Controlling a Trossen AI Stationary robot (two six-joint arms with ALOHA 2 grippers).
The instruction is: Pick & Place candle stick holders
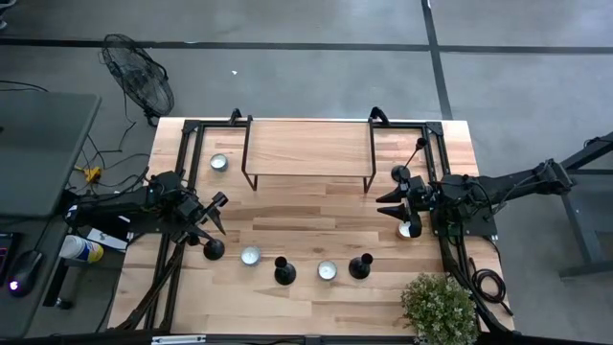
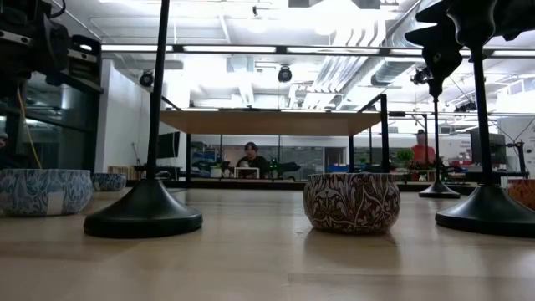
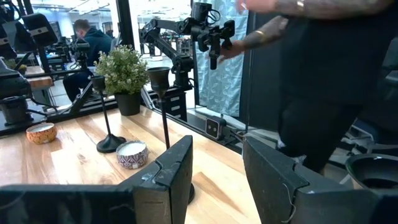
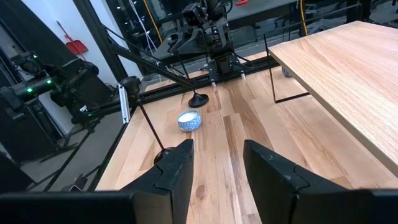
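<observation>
Several matte black candle stick holders stand upright on their round bases on the wooden table: one (image 1: 213, 249) near my left gripper, two (image 1: 284, 273) (image 1: 360, 266) toward the near edge, and one (image 1: 400, 174) by my right gripper. My left gripper (image 1: 213, 217) is open and empty just beside the nearest holder, whose cup stands to the right of its fingers. My right gripper (image 1: 391, 205) is open and empty at the table's right, pointing left; it shows open in its wrist view (image 4: 214, 168).
Small patterned candle bowls (image 1: 250, 256) (image 1: 327, 270) (image 1: 219, 162) sit among the holders, and another (image 1: 410, 228) lies under the right arm. A raised wooden shelf (image 1: 306, 153) stands at the far middle. A potted plant (image 1: 439, 305) is at the near right corner. A person (image 3: 323, 81) stands beside the table.
</observation>
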